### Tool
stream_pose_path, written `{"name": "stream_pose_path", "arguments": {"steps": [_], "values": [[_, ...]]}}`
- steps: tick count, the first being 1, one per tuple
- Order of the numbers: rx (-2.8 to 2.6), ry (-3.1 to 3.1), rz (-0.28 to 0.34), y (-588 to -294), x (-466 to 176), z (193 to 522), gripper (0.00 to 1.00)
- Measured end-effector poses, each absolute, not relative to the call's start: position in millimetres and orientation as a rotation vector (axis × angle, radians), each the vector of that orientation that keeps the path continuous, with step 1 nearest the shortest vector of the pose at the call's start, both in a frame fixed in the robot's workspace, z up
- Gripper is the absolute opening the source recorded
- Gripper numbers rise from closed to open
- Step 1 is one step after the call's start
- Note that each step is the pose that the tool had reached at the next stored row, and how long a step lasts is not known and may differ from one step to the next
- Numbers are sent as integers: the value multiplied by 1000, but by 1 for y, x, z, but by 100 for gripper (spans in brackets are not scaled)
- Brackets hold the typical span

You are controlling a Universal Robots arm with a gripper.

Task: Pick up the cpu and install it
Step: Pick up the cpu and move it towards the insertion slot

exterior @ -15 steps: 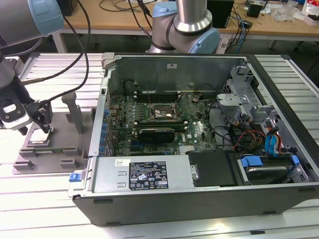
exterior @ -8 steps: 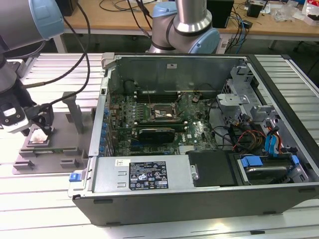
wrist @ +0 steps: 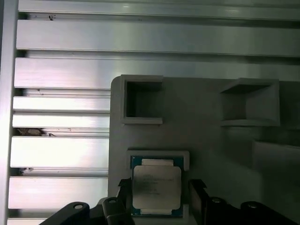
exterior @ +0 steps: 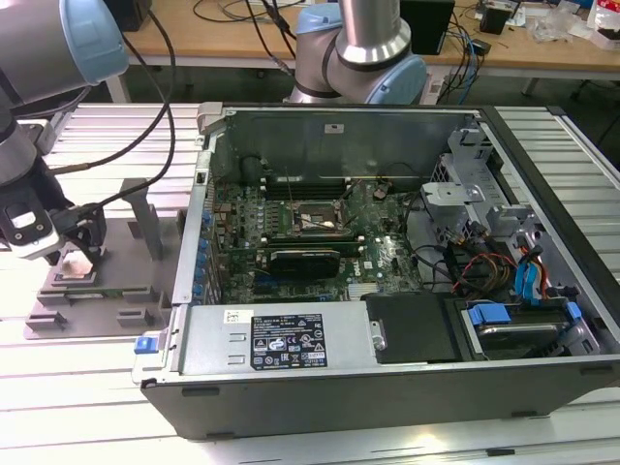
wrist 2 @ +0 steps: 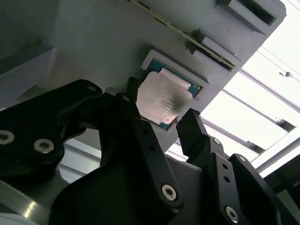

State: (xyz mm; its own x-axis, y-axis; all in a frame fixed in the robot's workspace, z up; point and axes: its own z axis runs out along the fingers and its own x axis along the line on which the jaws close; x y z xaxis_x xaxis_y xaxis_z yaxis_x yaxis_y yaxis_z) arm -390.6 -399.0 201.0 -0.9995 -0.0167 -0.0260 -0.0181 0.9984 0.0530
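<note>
Black gripper (wrist 2: 160,107) jaws stand spread on either side of the cpu (wrist 2: 163,99), clasping nothing, with a slim gap at each edge in the first wrist view. The chip lies flat in a recessed pocket of the grey tray (wrist 2: 93,37). Its silvery lid carries faint print I cannot make out. At the exterior view's right sits an open computer case (exterior: 542,184) with a black-and-white label (exterior: 289,341).

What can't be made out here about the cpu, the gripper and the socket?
- Contact: in the second wrist view one finger overlaps the edge of the cpu, so touch cannot be told.
- Seating: in both wrist views the cpu's own metal top hides its underside.
- Exterior view: the gripper covers part of the cpu on the grey tray.
- Exterior view: the socket is too small to tell whether it is open.
</note>
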Motion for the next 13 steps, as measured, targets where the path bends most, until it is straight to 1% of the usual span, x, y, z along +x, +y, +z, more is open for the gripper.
{"name": "stream_pose_path", "arguments": {"steps": [13], "values": [[-22, 3115, 83, -399, -392, 190, 60]]}}
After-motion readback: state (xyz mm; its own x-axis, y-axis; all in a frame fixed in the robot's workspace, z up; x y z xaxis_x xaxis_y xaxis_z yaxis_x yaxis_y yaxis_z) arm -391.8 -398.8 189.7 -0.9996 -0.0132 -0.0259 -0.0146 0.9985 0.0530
